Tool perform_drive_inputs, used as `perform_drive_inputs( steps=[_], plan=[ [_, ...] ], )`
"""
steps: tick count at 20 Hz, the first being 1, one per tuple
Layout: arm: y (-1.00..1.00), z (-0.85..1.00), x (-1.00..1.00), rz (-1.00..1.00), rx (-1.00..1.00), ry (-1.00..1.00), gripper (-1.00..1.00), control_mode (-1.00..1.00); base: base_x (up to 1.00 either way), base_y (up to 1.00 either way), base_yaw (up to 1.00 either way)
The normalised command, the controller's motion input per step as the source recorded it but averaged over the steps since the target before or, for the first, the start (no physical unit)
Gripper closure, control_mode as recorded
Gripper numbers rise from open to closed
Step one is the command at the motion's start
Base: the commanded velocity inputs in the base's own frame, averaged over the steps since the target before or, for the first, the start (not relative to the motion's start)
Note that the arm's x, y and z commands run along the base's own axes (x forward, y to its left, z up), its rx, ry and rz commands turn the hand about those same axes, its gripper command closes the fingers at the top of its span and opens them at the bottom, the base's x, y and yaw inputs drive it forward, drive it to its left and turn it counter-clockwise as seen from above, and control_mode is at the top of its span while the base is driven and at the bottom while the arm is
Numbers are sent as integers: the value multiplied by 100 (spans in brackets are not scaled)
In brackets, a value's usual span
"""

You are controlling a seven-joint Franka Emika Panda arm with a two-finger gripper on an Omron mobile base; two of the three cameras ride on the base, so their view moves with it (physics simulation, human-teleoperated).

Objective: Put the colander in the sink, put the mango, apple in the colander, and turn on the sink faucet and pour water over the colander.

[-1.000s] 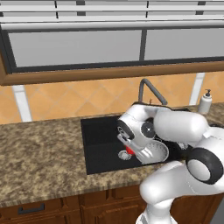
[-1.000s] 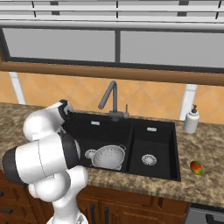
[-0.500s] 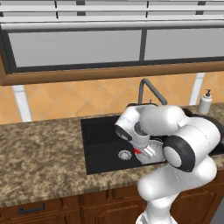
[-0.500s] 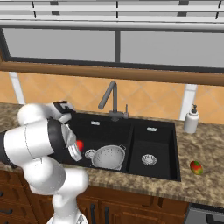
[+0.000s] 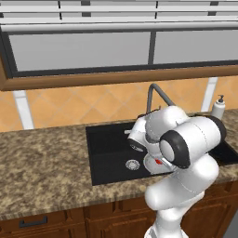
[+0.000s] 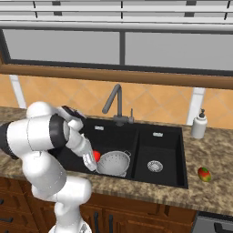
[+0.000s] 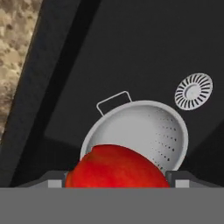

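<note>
A: Apple first: it sits between the jaws, which are clamped on it from both sides and spread wide because the fruit is broad.

B: Why hold it there?

A: It hangs just above the colander, near the bowl's rim, so I'd judge it is about to be let go into it. The colander already stands in the sink, beside the round drain, under the reach of the sink faucet.

B: And the other fruit?

A: The mango lies on the tabletop, well apart to the right of the smaller basin, not yet collected.

B: Any writing?

A: None legible; the soap dispenser carries no readable label.
</note>
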Motion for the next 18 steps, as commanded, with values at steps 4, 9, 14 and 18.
perform_drive_inputs(
  steps=[4,9,14,18],
  plan=[
    [-48,0,31,-19,-10,24,100,-100,0,0,0],
    [-10,0,53,-15,-12,20,100,-100,0,0,0],
    [0,-7,61,-8,-11,6,100,-100,0,0,0],
    [0,-37,40,-9,-14,0,100,-100,0,0,0]
  ],
)
